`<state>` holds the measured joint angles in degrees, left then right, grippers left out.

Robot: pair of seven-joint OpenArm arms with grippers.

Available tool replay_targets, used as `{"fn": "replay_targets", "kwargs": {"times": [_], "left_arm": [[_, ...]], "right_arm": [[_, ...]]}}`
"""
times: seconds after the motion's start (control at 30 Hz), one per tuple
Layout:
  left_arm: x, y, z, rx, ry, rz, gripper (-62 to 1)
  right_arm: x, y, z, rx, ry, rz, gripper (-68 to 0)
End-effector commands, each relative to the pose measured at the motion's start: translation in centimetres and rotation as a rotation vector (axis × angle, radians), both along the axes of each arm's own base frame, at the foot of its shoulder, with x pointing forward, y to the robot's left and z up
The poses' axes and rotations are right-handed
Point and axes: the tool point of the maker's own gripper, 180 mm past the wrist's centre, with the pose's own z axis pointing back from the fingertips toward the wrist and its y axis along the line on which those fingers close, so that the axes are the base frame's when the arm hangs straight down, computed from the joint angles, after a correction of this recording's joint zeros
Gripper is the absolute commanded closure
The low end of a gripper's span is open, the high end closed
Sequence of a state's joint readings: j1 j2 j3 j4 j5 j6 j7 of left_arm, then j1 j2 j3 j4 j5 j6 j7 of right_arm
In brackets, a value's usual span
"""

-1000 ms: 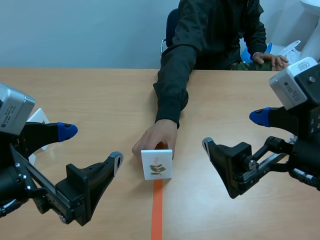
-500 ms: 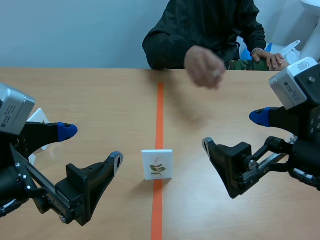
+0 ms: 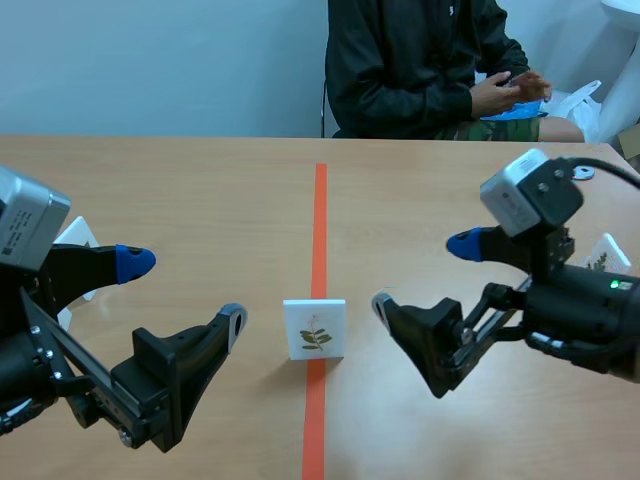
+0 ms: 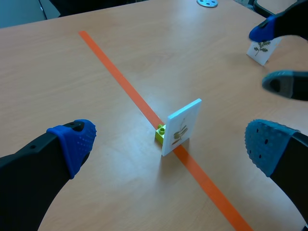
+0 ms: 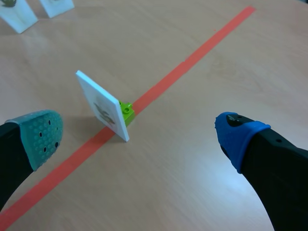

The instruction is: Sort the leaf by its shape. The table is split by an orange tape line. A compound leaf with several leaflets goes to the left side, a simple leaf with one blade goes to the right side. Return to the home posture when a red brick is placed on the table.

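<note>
1. The leaf card [image 3: 315, 328] stands upright on the orange tape line [image 3: 319, 230]. A small green brick [image 4: 160, 133] props it from behind, and its printed face is turned toward my side of the table.
2. The print is small, but I read it as a stem with several leaflets, so I judge the card belongs on the left side.
3. My left gripper [image 3: 183, 291] hangs low to the card's left, fingers spread wide and holding nothing. In its wrist view the card sits ahead, roughly centred between the fingers.
4. My right gripper [image 3: 423, 273] is likewise wide apart and empty, on the card's right. Its lower finger looks slightly nearer the card than the left's.
5. The card's broad side runs across the table, so a thin edge faces each gripper. I would reach in with the left arm.
</note>
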<state>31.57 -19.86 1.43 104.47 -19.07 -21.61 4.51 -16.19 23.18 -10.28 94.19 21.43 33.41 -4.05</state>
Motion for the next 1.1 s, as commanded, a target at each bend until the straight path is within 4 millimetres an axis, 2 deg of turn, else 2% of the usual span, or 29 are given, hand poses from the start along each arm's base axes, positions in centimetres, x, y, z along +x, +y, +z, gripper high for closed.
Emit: {"fn": "replay_targets", "kwargs": {"times": [0.0,0.4,0.6,0.73,1.07], "left_arm": [[0.1,0.1,0.5,-0.015,-0.016,0.004,-62.3],[0.2,0.1,0.5,-0.014,-0.016,0.005,-62.3],[0.2,0.1,0.5,-0.014,-0.016,0.005,-62.3],[0.2,0.1,0.5,-0.014,-0.016,0.005,-62.3],[0.2,0.1,0.5,-0.014,-0.018,0.005,-62.3]], "right_arm": [[0.8,0.4,0.5,0.013,-0.039,0.010,-67.9],[1.6,5.0,-4.4,0.021,-0.065,0.124,-67.9],[2.4,7.6,-5.2,0.034,-0.100,0.158,-67.9],[2.5,8.5,-6.5,0.006,-0.096,0.162,-67.9],[1.3,10.5,-8.4,-0.013,-0.096,0.177,-67.9]]}}
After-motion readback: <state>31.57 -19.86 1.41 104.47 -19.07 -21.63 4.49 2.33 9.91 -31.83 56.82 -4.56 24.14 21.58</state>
